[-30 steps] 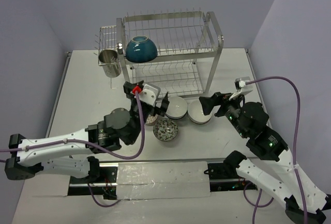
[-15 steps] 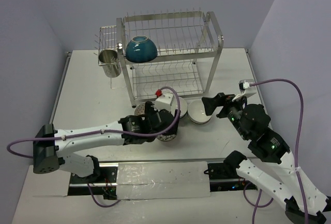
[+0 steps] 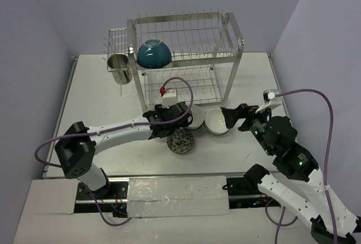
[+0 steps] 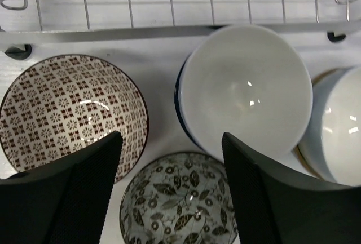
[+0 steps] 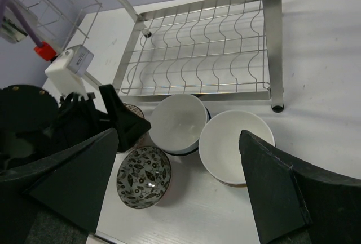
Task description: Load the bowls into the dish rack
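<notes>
The steel dish rack (image 3: 225, 52) stands at the back, with a teal bowl (image 3: 154, 53) on its upper tier. In front of it sit a blue-rimmed white bowl (image 4: 245, 89), a plain white bowl (image 3: 217, 123), a red patterned bowl (image 4: 70, 111) and a pale green leaf-patterned bowl (image 3: 180, 141). My left gripper (image 4: 170, 142) is open and empty, hovering over the gap between these bowls, just above the leaf-patterned bowl (image 4: 177, 202). My right gripper (image 3: 232, 115) is open and empty, above the plain white bowl (image 5: 234, 145). In the top view the left gripper hides the red bowl.
A shiny steel cup (image 3: 118, 68) hangs in the small side basket left of the rack. The rack's lower tier (image 5: 203, 58) lies just behind the bowls. The left gripper (image 5: 121, 123) shows in the right wrist view beside the bowls.
My left arm has stretched out low along the table and its gripper has come down over the bowls. The right gripper has barely moved.
</notes>
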You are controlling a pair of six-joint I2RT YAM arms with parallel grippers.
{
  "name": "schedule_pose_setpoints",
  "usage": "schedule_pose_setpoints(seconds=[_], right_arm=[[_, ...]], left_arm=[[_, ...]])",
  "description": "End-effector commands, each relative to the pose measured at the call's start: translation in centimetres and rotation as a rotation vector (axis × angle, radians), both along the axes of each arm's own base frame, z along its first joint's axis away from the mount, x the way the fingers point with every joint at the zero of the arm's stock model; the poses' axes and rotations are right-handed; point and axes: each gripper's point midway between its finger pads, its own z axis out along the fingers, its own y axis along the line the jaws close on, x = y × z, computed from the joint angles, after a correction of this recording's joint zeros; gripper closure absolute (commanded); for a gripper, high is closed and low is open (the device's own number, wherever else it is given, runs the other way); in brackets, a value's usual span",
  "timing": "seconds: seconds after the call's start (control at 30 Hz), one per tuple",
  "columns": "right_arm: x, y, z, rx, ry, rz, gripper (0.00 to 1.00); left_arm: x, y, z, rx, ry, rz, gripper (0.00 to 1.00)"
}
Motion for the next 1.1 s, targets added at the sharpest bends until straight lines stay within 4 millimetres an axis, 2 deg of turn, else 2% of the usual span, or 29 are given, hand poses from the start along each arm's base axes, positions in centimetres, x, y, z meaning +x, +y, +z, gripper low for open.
schedule_pose_setpoints(seconds=[0.0,0.2,0.5,0.67,0.83,1.07], right_arm=[[-0.1,-0.4,0.2,0.004,-0.016,-0.016,0.05],[0.0,-0.5,0.0,-0.009,-0.019,-0.018,0.05],[0.3,-0.4,-0.1,-0.02,-0.024,-0.018,0.05],[0.4,-0.1,-0.1,-0.017,-0.023,-0.01,0.05],[0.5,0.0,0.0,-0.016,-0.024,-0.009,0.05],[0.4,0.0,0.6,-0.013,-0.032,-0.005,0.05]], left_arm=[[1.9,-1.0,1.7,-0.06,-0.016,0.047,0.25],[3.2,-1.9,0.4,-0.051,0.017,0.034,0.35],[3.4,-2.5,-2.7,0.035,0.079,0.009,0.54],[3.7,-2.3,-2.4,0.05,0.068,0.016,0.65],[3.9,-2.3,-1.9,0.054,0.06,0.013,0.69],[3.8,-2.4,-2.6,0.077,0.084,0.003,0.73]])
